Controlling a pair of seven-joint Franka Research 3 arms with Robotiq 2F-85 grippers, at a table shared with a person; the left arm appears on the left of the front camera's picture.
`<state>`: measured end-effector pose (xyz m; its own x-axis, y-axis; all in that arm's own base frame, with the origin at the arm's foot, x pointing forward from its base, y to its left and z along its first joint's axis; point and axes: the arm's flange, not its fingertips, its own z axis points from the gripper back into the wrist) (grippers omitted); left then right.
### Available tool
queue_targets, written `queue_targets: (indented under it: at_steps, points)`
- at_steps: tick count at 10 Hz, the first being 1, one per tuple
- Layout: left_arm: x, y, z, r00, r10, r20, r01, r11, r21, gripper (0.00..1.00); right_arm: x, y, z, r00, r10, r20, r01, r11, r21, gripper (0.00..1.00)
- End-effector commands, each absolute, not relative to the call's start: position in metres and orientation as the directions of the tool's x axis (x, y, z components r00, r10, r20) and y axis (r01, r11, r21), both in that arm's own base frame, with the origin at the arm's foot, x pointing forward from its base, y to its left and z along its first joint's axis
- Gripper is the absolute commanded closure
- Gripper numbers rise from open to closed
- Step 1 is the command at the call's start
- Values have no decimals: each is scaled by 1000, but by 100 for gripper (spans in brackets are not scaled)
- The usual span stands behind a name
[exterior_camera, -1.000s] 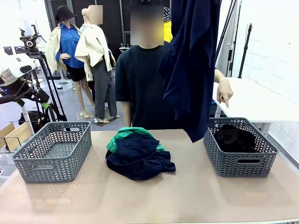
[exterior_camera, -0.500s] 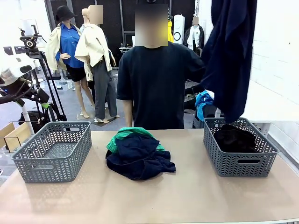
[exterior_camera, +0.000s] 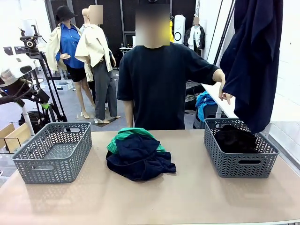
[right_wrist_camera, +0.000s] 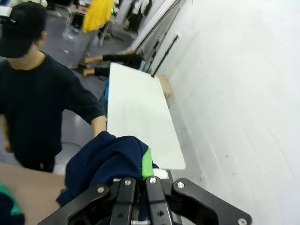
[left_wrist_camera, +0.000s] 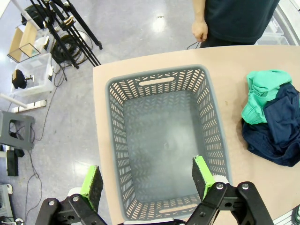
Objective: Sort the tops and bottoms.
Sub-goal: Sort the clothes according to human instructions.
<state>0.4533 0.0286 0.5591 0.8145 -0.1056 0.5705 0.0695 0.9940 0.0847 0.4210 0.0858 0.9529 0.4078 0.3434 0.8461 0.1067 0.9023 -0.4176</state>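
As we swing, dark navy cloth garment (exterior_camera: pixel 255 61): now above three-o'clock grey lattice basket (exterior_camera: pixel 241 173).
Right claw (right_wrist_camera: pixel 140 164): gripping it; release due.

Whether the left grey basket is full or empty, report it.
Empty: the left wrist view looks into the grey basket, its floor bare.
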Motion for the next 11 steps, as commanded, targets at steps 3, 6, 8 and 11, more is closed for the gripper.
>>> queue_targets:
  at_steps: [3, 6, 8, 11]
  points:
    - [453, 30, 561, 817, -112, 565, 72, 993, 93, 0, 432, 65, 916, 386, 278, 879, 171, 915, -365, 100]
    - [453, 30, 561, 817, -112, 565, 72, 993, 93, 0, 442, 63, 911, 387, 257, 886, 201, 914, -353, 44]
    - [453, 30, 561, 817, -112, 565, 72, 993, 93, 0, 451, 63, 899, 434, 238, 869, 161, 929, -334, 5]
    - [453, 30, 561, 817, -112, 565, 72, 993, 93, 0, 453, 57, 895, 444, 220, 869, 177, 929, -325, 0]
